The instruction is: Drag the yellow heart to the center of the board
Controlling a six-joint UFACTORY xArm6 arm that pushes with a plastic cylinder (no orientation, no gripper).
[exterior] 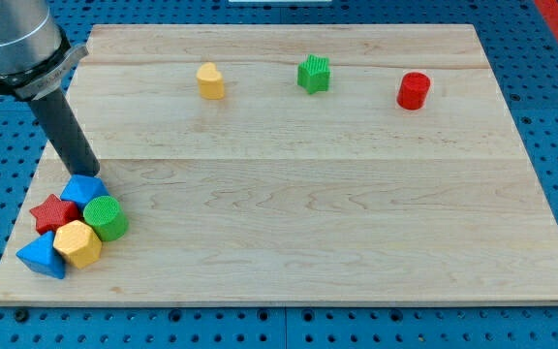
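Observation:
The yellow heart (210, 80) lies near the view's top, left of the middle of the wooden board (289, 223). My tip (88, 173) is at the view's left, far below and left of the heart. It touches or nearly touches the top edge of a blue block (83, 189) in a cluster at the bottom left.
The bottom-left cluster also holds a red star (52, 211), a green cylinder (107, 217), a yellow hexagonal block (77, 243) and a blue triangular block (43, 256). A green star (313, 74) and a red cylinder (414, 90) lie along the top.

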